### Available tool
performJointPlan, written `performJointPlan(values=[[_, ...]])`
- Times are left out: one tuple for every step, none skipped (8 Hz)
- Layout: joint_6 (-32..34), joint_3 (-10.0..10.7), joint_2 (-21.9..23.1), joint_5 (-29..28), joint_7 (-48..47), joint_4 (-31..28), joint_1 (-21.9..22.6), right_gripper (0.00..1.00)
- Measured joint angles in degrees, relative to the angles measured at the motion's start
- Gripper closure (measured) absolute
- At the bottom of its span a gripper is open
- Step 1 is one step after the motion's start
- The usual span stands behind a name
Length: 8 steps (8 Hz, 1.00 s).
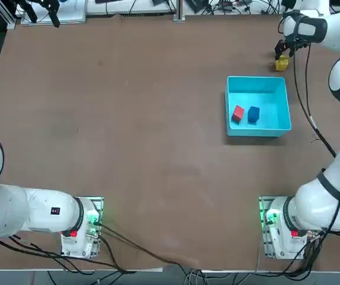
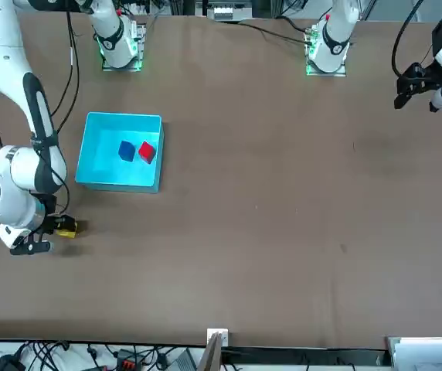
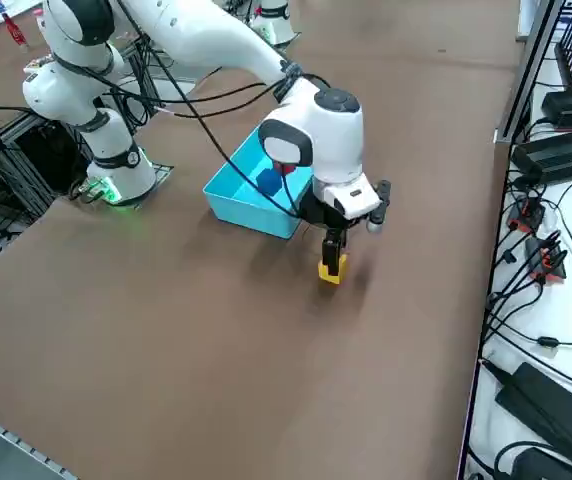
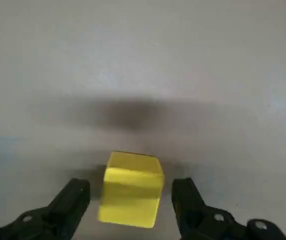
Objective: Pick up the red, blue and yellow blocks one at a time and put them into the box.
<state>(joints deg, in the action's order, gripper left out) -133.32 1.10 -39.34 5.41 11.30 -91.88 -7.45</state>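
Note:
The yellow block (image 4: 132,189) rests on the brown table beyond the box's far right corner, also seen in the top view (image 1: 282,63), front view (image 2: 67,227) and side view (image 3: 332,267). My right gripper (image 4: 131,205) is lowered over it, open, one finger on each side with small gaps left. The red block (image 1: 238,113) and the blue block (image 1: 253,114) lie side by side inside the cyan box (image 1: 279,126). In the front view the box (image 2: 97,179) holds the blue block (image 2: 126,151) and red block (image 2: 146,151).
The right arm (image 3: 216,45) reaches past the box from its base (image 1: 283,228). Cables and black equipment (image 3: 556,150) lie past the table's right edge. Wide bare tabletop (image 1: 128,119) stretches to the left of the box.

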Motion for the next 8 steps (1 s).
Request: performJointPlan(values=[[-0.44,-0.02,-0.38,0.00,0.15,0.01,-0.40,0.00],[-1.01,-0.11,-0.70,-0.02,0.16,0.02,-0.50,0.01],[-1.46,-0.22,-1.02,-0.02,0.21,0.02,-0.50,0.02],[-1.66,-0.33,-1.38,-0.02,0.22,0.02,-0.50,0.06],[-1.78,-0.43,-1.72,-0.02,0.22,0.02,-0.48,0.17],[-1.89,-0.54,-1.66,-0.03,0.22,0.15,-0.47,0.28],[-1.76,-0.56,-1.70,-0.03,0.24,0.15,-0.47,0.28],[-0.59,-0.69,-1.46,-0.17,0.25,0.56,-0.43,0.28]])
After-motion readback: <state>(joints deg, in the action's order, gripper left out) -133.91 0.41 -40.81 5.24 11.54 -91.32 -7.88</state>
